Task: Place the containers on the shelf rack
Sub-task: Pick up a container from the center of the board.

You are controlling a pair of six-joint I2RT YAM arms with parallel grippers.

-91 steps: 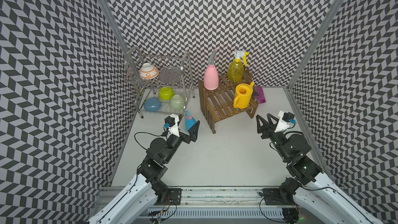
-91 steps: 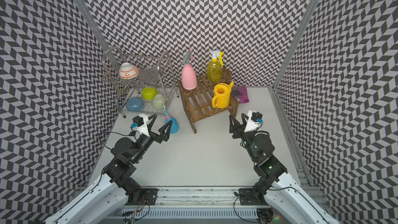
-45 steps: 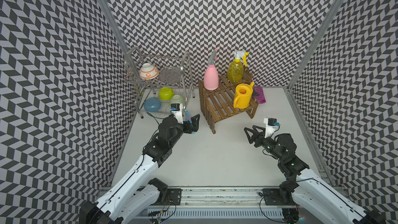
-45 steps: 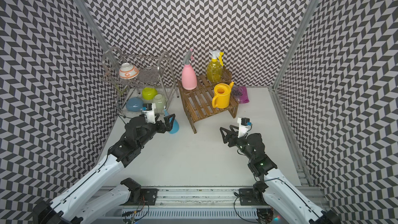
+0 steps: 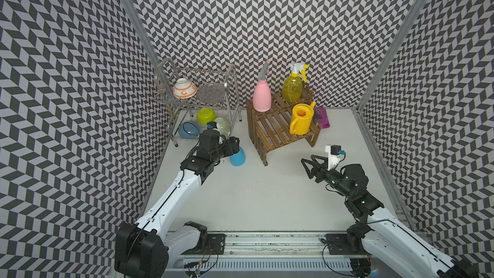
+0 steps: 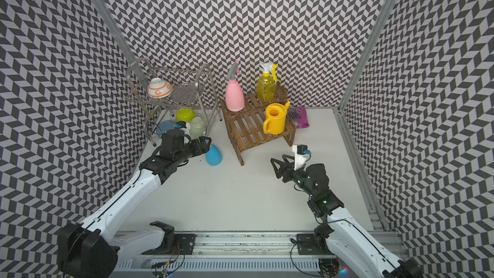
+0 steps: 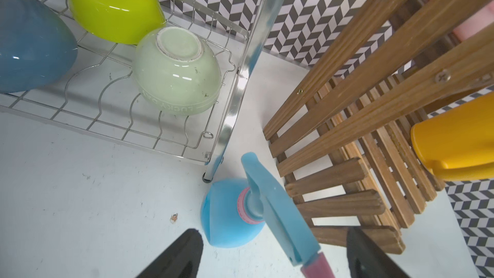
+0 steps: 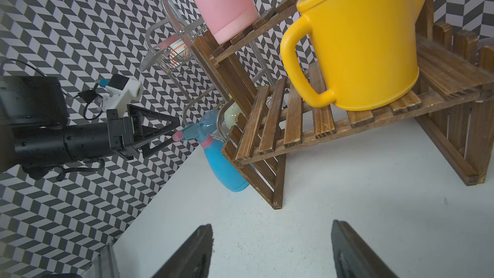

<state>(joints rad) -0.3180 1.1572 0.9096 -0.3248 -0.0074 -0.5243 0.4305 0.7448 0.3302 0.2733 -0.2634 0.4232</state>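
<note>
Blue spray bottle (image 7: 227,217) upright on the table (image 7: 80,196), nozzle between the spread jaws of the left gripper (image 7: 272,232), not yet clamped. Already on the wooden rack (image 5: 272,132) beyond: pink bottle (image 5: 261,97), yellow sprayer (image 5: 292,90), watering can (image 5: 302,121). Right gripper (image 8: 271,225) released, empty, well short of it.

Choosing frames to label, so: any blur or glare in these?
Left wrist view: blue spray bottle soft up close, glare on the wire rack's post. Right wrist view: jaws blurred, watering can crisp. Both top views: sharp, evenly lit.
</note>
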